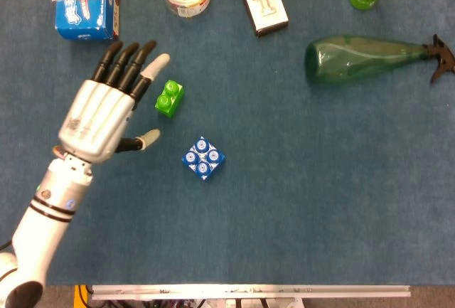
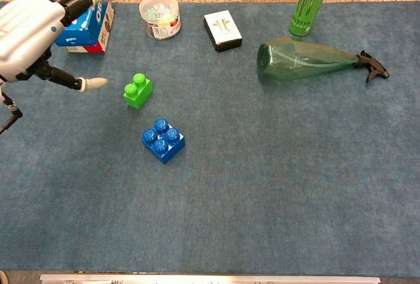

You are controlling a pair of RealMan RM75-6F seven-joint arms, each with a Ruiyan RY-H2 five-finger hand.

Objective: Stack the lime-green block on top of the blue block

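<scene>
While the lime-green block (image 1: 169, 99) sits on the blue counter (image 1: 320, 180), apart from the blue block (image 1: 203, 158) that lies a little nearer the robot and slightly to its right, nothing of the stacking is done yet. The left hand (image 1: 106, 116) hangs just beside the green block on its left, fingers (image 1: 128, 62) spread and straight, thumb stretched out to the side, holding nothing; from the chest view it looks to be above the counter, not resting on it. The right hand is in neither view. What remains, as I judge it, is the whole job: bring the hand over the green block, close on it, lift it, carry it over the blue block's studs and press it down squarely. The blue block sits turned corner-on, so the green one may need turning to match.
</scene>
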